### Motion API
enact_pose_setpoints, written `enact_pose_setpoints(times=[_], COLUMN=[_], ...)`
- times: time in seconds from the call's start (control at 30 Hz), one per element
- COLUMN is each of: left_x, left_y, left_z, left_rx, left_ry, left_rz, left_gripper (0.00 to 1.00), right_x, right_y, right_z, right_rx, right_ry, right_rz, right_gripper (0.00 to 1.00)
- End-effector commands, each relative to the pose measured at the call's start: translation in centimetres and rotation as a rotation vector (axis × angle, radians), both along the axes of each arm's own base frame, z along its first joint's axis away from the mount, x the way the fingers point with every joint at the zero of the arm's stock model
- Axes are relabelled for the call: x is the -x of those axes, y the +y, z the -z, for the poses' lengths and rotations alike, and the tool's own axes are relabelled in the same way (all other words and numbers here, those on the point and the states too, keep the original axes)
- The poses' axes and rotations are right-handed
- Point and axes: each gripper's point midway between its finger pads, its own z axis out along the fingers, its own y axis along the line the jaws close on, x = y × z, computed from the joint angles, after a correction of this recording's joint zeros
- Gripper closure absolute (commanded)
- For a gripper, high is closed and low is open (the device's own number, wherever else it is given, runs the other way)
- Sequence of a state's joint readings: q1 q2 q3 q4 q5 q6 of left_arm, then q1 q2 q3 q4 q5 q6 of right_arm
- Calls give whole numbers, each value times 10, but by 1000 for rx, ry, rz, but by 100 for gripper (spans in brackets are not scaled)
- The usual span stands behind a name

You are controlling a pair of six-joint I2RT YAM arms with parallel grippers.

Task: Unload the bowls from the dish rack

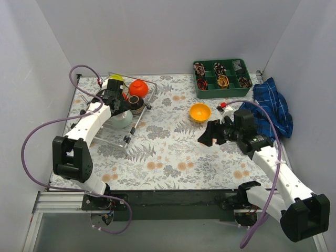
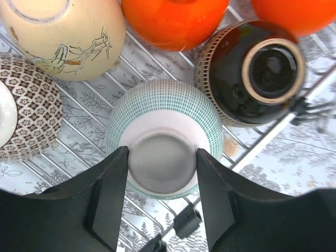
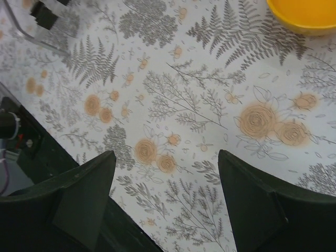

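From above, the left gripper (image 1: 118,101) is seen over the dish rack (image 1: 126,139). The right gripper (image 1: 209,135) is held spread and empty, with one yellow bowl (image 1: 200,112) at about 12 o'clock. In the left wrist view six bowls are counted. The overturned speckled bowl (image 2: 163,105) is flanked at its foot, at 9 and 3 o'clock, and is pinched. In the right wrist view the yellow bowl is seen at 1 o'clock.

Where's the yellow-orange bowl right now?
In the top external view, the yellow-orange bowl sits upright on the table right of centre, between the green compartment tray behind it and the right gripper in front.
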State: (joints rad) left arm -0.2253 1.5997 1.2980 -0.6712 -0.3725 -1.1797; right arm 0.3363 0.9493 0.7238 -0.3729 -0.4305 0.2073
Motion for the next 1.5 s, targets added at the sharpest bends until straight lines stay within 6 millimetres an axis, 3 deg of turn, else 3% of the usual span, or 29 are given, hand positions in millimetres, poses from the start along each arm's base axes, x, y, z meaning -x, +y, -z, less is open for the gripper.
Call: enact_pose_setpoints(times=[0.0, 0.07, 0.23, 0.27, 0.4, 0.6, 0.63, 0.67, 0.73, 1.07, 1.17, 1.27, 1.3, 1.37, 1.4, 1.47], left_x=[1, 3, 9, 12, 19, 29, 29, 33, 36, 45, 48, 51, 53, 55, 55, 55], left_y=[-5, -8, -27, -30, -44, -66, -67, -75, -80, -96, -100, -104, -103, -103, -101, -98], left_z=[-59, -71, -98, -105, -118, -132, -133, -131, -132, -142, -139, -130, -128, -119, -119, -116], left_rx=[80, 103, 225, 247, 336, 484, 498, 545, 578, 717, 752, 774, 774, 766, 759, 730], left_ry=[-164, -194, -256, -273, -298, -321, -329, -311, -314, -327, -326, -308, -307, -297, -301, -309], left_rz=[-4, 4, 54, 63, 93, 133, 130, 145, 152, 152, 150, 155, 152, 151, 150, 156], left_gripper=[100, 100, 100, 100, 100, 100, 100, 100, 100, 100, 100, 100, 100, 100, 100, 94], right_x=[-19, -21, -34, -39, -48, -68, -71, -76, -74, -91, -89, -84, -82, -78, -76, -70], right_y=[40, 57, 104, 112, 146, 183, 190, 197, 211, 255, 265, 270, 270, 268, 267, 262], right_z=[-53, -59, -95, -89, -109, -111, -120, -113, -126, -105, -110, -116, -116, -119, -120, -120], right_rx=[-236, -315, -460, -465, -533, -616, -628, -624, -656, -688, -704, -720, -724, -725, -725, -718], right_ry=[-113, -72, -118, -92, -134, -122, -144, -127, -146, -83, -86, -96, -97, -102, -111, -114], right_rz=[-95, -118, -213, -220, -291, -347, -364, -367, -412, -452, -488, -521, -528, -541, -546, -553], right_gripper=[13, 13, 13, 12, 12, 12, 12, 12, 12, 15, 21, 39, 55, 74, 89, 99])
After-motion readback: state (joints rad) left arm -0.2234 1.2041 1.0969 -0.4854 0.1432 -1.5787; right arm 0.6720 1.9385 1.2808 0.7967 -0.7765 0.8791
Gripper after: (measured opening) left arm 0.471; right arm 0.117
